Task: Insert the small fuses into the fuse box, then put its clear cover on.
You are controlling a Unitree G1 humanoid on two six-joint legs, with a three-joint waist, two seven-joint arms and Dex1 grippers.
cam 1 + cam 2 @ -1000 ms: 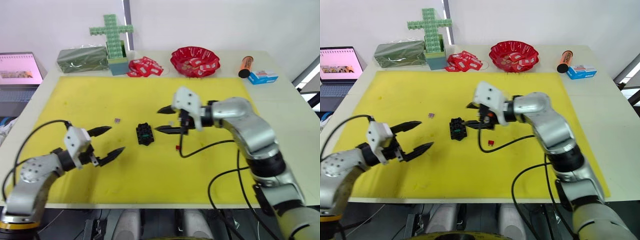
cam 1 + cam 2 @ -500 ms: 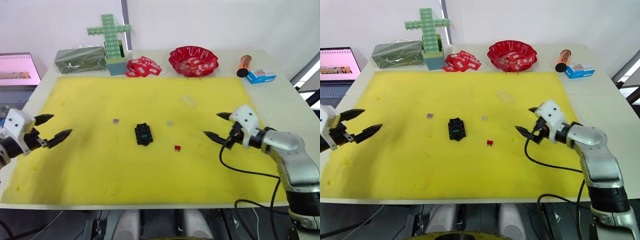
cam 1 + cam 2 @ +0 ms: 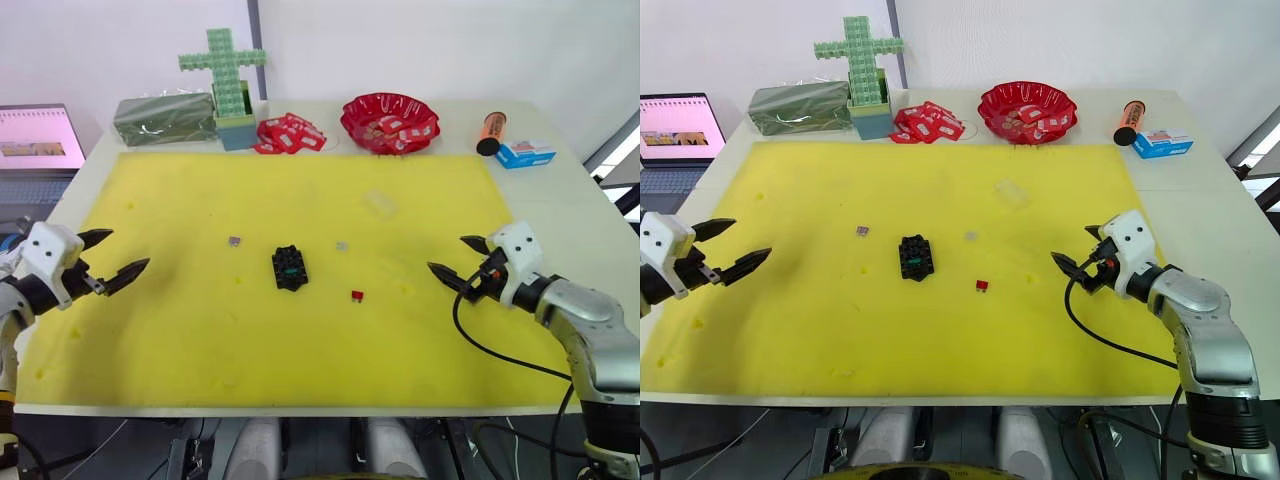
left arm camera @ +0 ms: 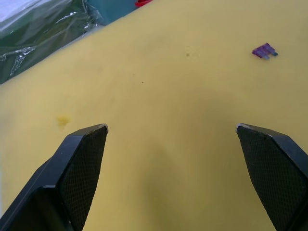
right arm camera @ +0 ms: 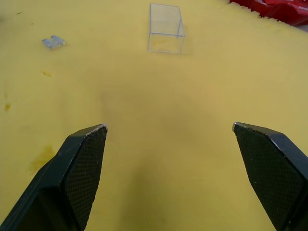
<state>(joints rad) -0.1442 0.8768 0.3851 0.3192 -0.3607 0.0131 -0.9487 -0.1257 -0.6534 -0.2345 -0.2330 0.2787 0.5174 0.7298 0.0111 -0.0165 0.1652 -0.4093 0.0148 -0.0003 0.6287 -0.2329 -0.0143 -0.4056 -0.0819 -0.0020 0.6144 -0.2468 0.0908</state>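
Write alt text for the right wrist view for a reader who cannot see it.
The right hand is open and empty over the yellow mat, its two black fingers spread wide apart. Ahead of them the clear cover sits on the mat, with a pale grey fuse lying off to one side and the edge of a red bowl beyond.

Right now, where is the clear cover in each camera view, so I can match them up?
Left eye view: the clear cover lies on the yellow mat, behind and right of the fuse box.
Right eye view: same spot, in front of the red bowl.
Right wrist view: an upright transparent box ahead of the open right gripper.
Left wrist view: not in it.
Shared landmark: the grey fuse lying near the cover.
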